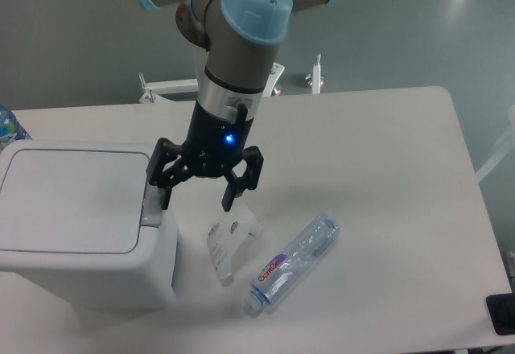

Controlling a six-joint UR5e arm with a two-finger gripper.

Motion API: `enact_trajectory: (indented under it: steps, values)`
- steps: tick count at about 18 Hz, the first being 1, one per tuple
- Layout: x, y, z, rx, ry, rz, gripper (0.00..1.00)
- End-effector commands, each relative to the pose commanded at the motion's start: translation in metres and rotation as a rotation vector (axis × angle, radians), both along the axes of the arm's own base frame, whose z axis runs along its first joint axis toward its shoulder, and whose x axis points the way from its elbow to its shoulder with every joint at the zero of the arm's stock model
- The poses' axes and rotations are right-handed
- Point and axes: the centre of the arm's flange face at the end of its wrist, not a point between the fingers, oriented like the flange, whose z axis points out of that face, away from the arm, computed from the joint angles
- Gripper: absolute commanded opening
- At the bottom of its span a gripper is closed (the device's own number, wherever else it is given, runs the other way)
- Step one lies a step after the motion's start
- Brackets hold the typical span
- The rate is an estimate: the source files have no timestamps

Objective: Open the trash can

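A pale worktop (378, 169) stands on a grey floor; the trash can (76, 225) sits at its left front, lid flat and shut; the grey push-button tab (152, 207) shows on its right rim; the gripper (197, 197) hangs there with fingers (232, 195) spread wide, one black tip at the tab; a clear wrapper (229, 241) and a plastic bottle (294, 264) lie just right of the can.

A pale grey table (386, 153) with rounded corners is set on a dull grey-green floor (80, 32); white metal frame parts (173, 88) are seen behind it.
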Motion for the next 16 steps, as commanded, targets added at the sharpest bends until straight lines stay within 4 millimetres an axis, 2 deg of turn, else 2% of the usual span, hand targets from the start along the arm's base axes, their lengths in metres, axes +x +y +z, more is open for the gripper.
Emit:
enact_trajectory:
  steps: [12,14,16]
  values:
    - [0.0,0.0,0.0,-0.001,0.001,0.001,1.0]
    - [0.0,-0.001,0.006,0.007,0.009,0.001,1.0]
    - [-0.001,-0.001,0.023,0.03,0.032,0.001,1.0]
